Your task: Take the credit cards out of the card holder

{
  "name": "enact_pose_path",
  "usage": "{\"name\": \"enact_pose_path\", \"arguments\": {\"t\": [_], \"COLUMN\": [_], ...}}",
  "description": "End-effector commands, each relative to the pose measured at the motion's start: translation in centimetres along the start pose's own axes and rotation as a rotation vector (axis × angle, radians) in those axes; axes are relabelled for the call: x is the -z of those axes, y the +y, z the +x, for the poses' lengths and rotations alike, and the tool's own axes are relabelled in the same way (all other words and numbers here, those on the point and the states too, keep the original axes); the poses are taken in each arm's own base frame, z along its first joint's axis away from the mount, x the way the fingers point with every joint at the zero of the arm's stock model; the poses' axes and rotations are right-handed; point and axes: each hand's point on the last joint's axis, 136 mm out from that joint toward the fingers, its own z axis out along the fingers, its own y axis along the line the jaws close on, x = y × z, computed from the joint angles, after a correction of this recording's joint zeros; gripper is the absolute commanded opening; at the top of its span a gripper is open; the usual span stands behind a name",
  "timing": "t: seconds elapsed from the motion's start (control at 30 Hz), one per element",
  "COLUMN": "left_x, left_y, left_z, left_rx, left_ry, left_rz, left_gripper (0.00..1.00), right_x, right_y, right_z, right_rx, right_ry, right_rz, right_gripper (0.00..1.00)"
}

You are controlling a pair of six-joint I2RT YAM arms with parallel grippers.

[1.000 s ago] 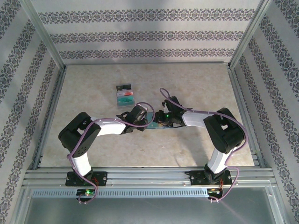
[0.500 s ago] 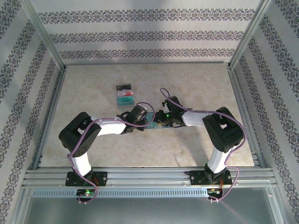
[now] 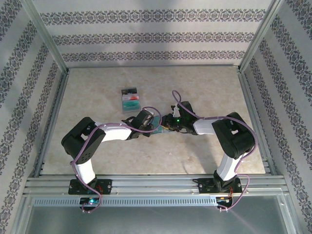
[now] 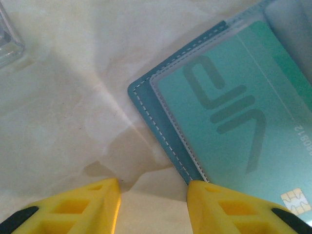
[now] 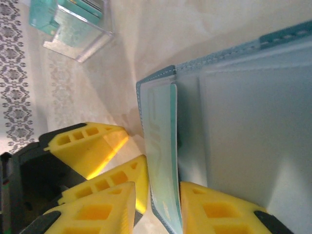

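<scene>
The teal-blue card holder (image 3: 158, 127) lies open on the table between my two grippers. A teal credit card (image 4: 234, 122) sits in the clear sleeve of its left panel. My left gripper (image 4: 151, 204) is open, bare table showing in its gap, and its right finger (image 4: 229, 207) rests on the holder's near corner (image 4: 187, 170). My right gripper (image 5: 158, 191) is closed round the raised edge of that panel (image 5: 163, 161), teal card inside, with a thin gap at its left finger (image 5: 102, 209). The holder's other blue-grey panel (image 5: 253, 122) lies flat.
A clear box (image 3: 130, 100) with red, teal and dark cards stands behind and left of the holder; its corner (image 4: 7, 39) and side (image 5: 78, 39) show in the wrist views. The left arm's yellow fingers (image 5: 85, 141) sit right beside my right gripper. Metal rails border the table.
My right gripper's jaws have narrowed onto the holder's panel and its wrist has shifted slightly right. The left arm has stayed in place.
</scene>
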Motion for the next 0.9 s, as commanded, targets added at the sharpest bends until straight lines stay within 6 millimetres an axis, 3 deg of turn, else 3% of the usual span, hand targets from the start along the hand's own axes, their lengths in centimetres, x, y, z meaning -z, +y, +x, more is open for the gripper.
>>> {"name": "enact_pose_path", "arguments": {"t": [0.0,0.37,0.57,0.87], "left_x": [-0.5,-0.2,-0.2,0.0], "left_y": [-1.6,-1.5,-1.1,-0.7], "left_z": [1.8,1.6,1.8,1.7], "left_rx": [-0.023,-0.023,-0.027,-0.025], "left_ry": [0.073,0.070,0.078,0.077], "left_rz": [0.067,0.062,0.042,0.022], "left_gripper": [0.44,0.44,0.44,0.44], "right_x": [-0.9,-1.8,-1.1,0.7], "right_y": [2.1,0.0,0.8,2.3], "right_z": [1.0,1.4,1.1,0.5], "right_rx": [0.039,0.014,0.014,0.035], "right_ry": [0.059,0.078,0.062,0.033], "right_rz": [-0.114,-0.056,-0.088,-0.154], "right_gripper": [0.30,0.32,0.22,0.15]}}
